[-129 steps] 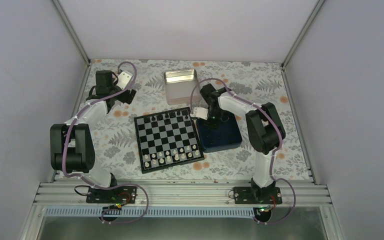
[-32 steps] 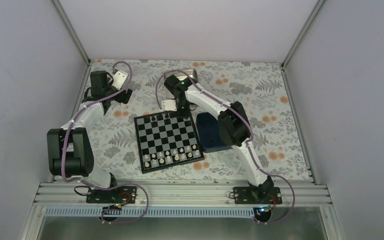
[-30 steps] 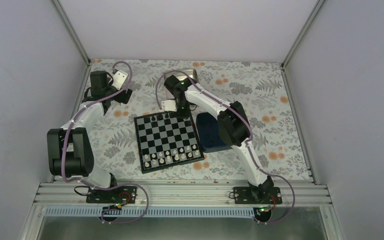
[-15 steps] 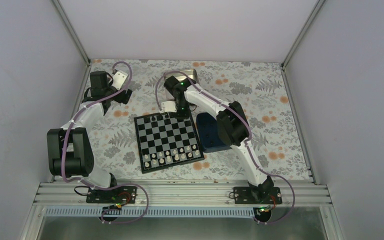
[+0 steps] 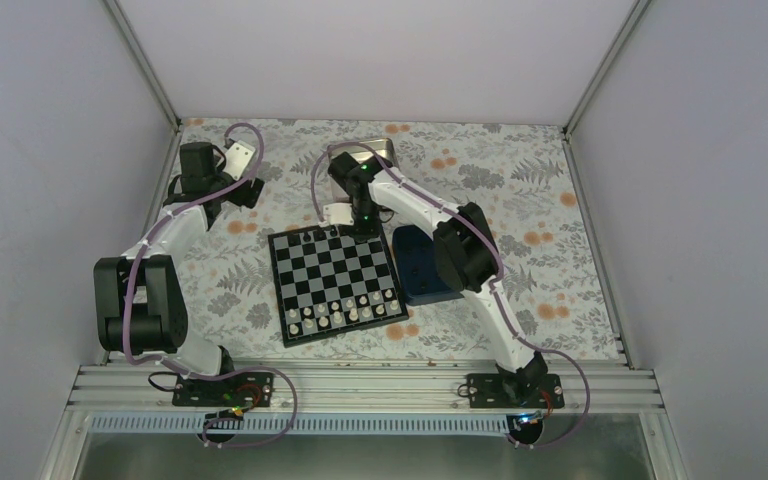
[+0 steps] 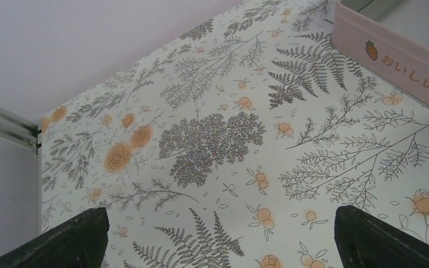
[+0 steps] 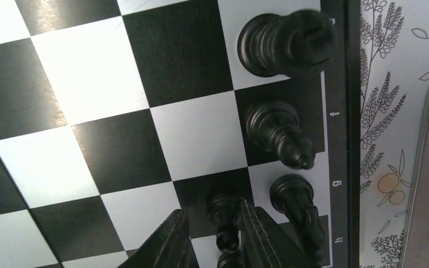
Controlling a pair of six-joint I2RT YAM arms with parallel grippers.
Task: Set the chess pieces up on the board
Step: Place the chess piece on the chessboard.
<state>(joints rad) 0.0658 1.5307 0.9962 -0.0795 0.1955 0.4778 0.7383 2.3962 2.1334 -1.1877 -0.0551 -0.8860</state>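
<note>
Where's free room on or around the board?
Free: the board's middle rows, between white pieces and black pieces; bare cloth left of the board. Crowded: far edge, right end effector among black pieces, by tin and navy box.

White-and-black arms, purple cables

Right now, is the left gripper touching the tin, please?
Apart. The left wrist view shows the left gripper's fingers at the bottom corners, the tin at top right, and patterned cloth between them.
</note>
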